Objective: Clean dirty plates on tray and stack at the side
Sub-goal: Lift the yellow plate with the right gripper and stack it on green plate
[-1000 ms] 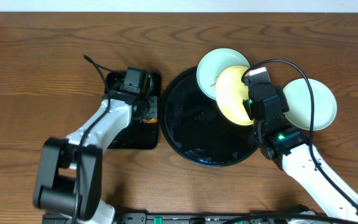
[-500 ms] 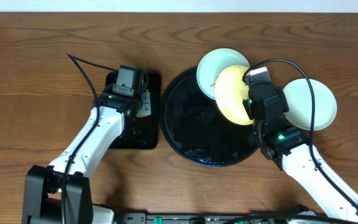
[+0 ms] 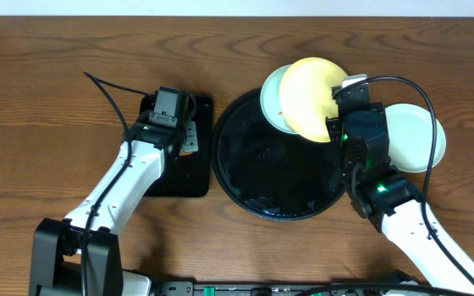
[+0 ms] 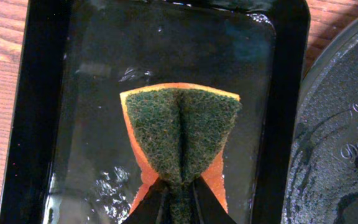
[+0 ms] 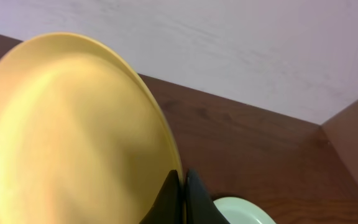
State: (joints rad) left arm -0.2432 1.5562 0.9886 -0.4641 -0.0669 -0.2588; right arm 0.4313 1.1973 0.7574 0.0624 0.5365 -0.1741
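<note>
The large round black tray [image 3: 257, 168] sits mid-table. My right gripper [image 3: 336, 100] is shut on the rim of the pale yellow plate [image 3: 307, 86], holding it tilted above the tray's far right edge; it fills the left part of the right wrist view [image 5: 67, 137]. A mint-blue plate [image 3: 270, 94] lies partly under it on the tray's far rim. Another mint-blue plate [image 3: 422, 136] lies on the bare tabletop to the right, and its edge shows in the right wrist view [image 5: 244, 211]. My left gripper [image 4: 179, 199] is shut on a green-and-orange sponge [image 4: 179, 127] over the small rectangular tray [image 4: 278, 93].
The small black rectangular tray [image 3: 159, 177] holds water and lies left of the round tray. Bare wood tabletop [image 3: 48, 99] spreads to the left and far side. A pale wall [image 5: 229, 50] rises behind the table.
My right gripper has lifted the yellow plate up and toward the far edge, tilting it. My left arm swung left earlier and has since held still with the sponge.
</note>
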